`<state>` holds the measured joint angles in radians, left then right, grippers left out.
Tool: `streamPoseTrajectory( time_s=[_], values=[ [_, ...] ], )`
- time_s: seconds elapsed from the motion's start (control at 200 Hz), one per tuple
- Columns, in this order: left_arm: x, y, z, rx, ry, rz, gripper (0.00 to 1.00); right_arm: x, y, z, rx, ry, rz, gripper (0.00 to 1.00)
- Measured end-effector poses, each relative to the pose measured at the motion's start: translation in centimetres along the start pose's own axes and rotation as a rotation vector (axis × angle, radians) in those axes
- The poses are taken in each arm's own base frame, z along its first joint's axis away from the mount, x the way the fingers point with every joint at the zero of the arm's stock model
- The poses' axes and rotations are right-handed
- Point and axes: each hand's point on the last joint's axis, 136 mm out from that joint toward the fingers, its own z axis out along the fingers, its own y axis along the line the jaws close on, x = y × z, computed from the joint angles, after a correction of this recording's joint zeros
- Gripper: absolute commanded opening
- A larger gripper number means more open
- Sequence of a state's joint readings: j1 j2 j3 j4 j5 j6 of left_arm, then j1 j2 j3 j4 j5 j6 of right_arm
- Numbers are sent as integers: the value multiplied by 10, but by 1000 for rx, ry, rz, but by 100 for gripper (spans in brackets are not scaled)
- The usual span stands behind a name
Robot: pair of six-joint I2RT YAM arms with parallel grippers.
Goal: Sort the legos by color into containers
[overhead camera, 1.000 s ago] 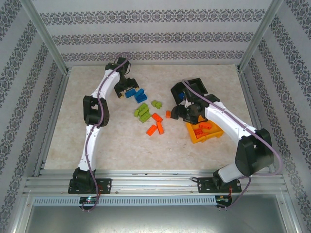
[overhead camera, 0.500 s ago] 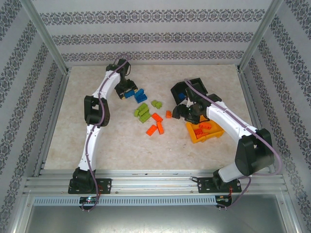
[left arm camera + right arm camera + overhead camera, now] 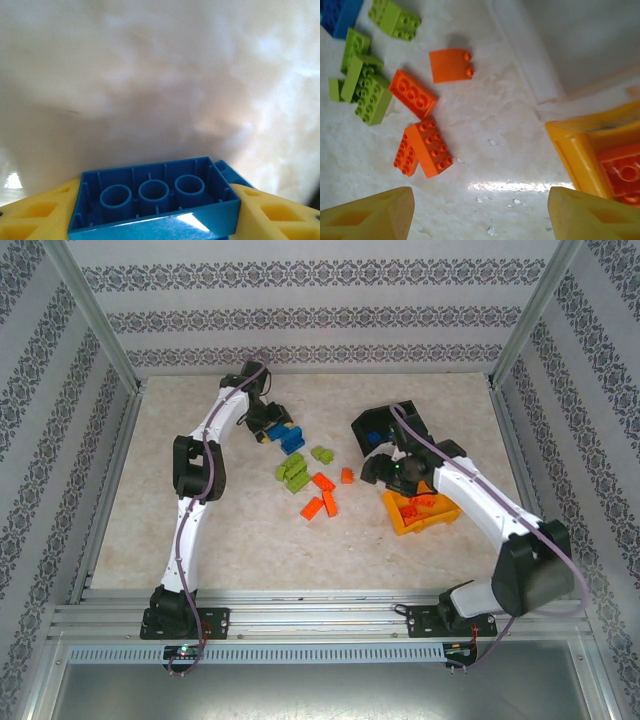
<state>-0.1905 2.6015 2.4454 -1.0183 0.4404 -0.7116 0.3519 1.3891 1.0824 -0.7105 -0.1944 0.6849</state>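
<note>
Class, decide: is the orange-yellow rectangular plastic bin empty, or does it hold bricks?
Not empty. The orange-yellow rectangular plastic bin has orange-red studded bricks lying inside its walls.

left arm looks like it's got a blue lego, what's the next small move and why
Probably lift the left gripper straight up a little. The blue brick sits between its yellow fingers, touching both, so the grip looks made. The other blue bricks lie close beside it, so rising first should clear them before any sideways carry.
</note>
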Motion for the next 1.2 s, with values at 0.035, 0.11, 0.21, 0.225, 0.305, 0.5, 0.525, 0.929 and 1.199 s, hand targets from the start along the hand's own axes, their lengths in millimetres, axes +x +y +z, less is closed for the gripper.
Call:
streamPoseTrajectory(
  time_s=[0.035, 0.11, 0.21, 0.225, 0.305, 0.5, 0.525, 0.929, 1.199],
  values=[
    [4, -13, 1, 40, 8, 19, 61, -2, -4, -7, -1, -33, 20, 72],
    [16, -45, 0, 129, 21, 61, 60, -5, -12, -23, -12, -104, 56, 72],
    [39, -98, -3, 260, 33, 124, 60, -3, -21, -42, -35, -183, 100, 72],
    [42, -105, -4, 277, 36, 133, 60, -2, -21, -44, -38, -189, 104, 72],
    [63, -140, -5, 364, 51, 174, 60, 5, -27, -48, -47, -210, 133, 72],
    [97, -190, -4, 495, 108, 200, 59, 16, -42, -49, -32, -223, 183, 72],
    [99, -196, -4, 515, 111, 204, 60, 16, -43, -50, -32, -226, 189, 72],
    [100, -243, 35, 716, 154, 82, 62, 13, -46, -51, -28, -235, 210, 72],
    [93, -251, 41, 769, 160, 24, 82, 12, -49, -45, -11, -220, 212, 72]
  ],
)
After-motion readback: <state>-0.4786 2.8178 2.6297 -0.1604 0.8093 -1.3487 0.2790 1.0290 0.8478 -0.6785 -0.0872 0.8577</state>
